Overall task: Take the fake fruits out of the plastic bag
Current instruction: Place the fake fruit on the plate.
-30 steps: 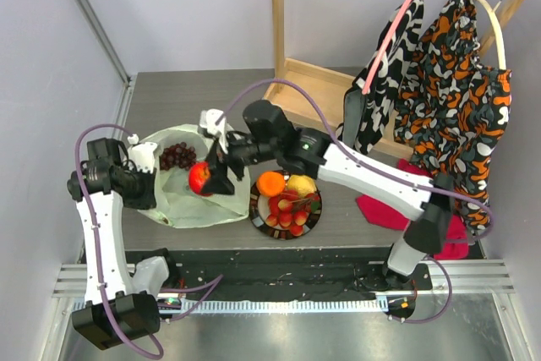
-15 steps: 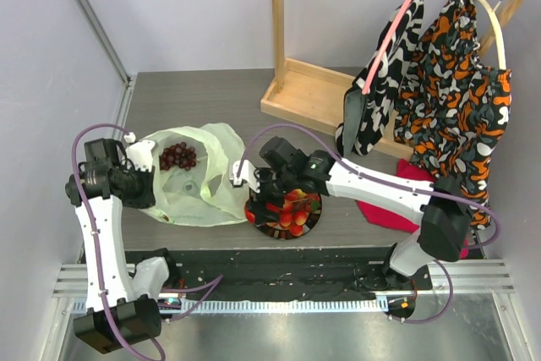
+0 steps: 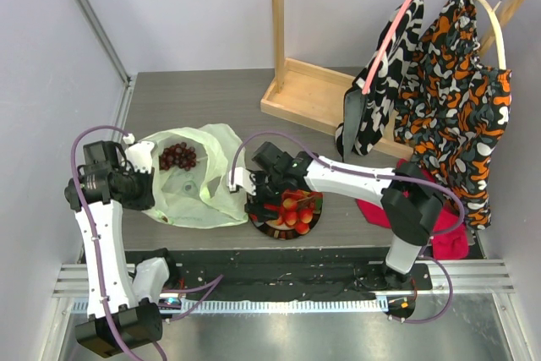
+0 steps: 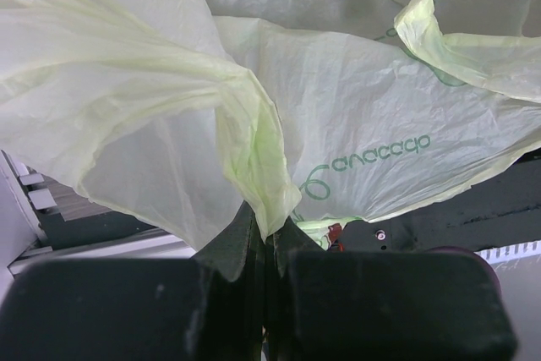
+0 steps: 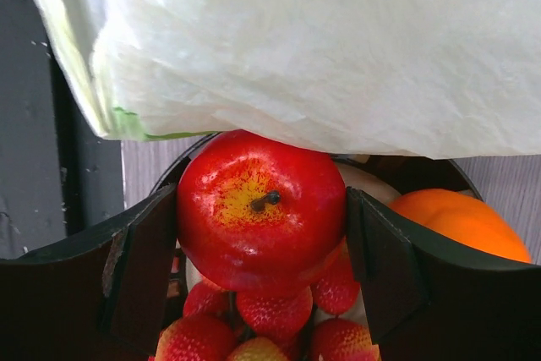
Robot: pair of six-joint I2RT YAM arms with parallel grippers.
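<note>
While the left claw (image 4: 269, 241) is clamped tight on a gathered fold of the plastic bag (image 4: 380, 107), its two dark fingers meet with only the thin film between them. The fold rises out of the tips in a crumpled ridge. From above, the bag lies spread on the near-left part of the tabletop (image 3: 211, 95), with its mouth open upward. The left claw has it by the edge nearest the tabletop's left side.

A dark purple grape bunch (image 3: 178, 155) sits inside the bag, at its far side. It is the only fruit visible in there.

The right claw (image 5: 262, 234) stands wide, and its fingers press the two sides of the red apple (image 5: 258, 200), which fills the gap between them. The apple is stem-up, right above the strawberries (image 5: 270, 310) heaped on the dark-rimmed plate (image 3: 284, 235). Whether it rests on them or hangs just clear cannot be told. An orange (image 5: 456, 221) lies on the same plate, just beside the right finger.

The plate sits near the middle of the tabletop's near edge, and the bag's right side touches or overlaps its left rim. A red cloth (image 3: 372, 211) lies toward the near-right corner. A wooden rack (image 3: 313, 90) with patterned garments (image 3: 448, 99) stands at the far right.
</note>
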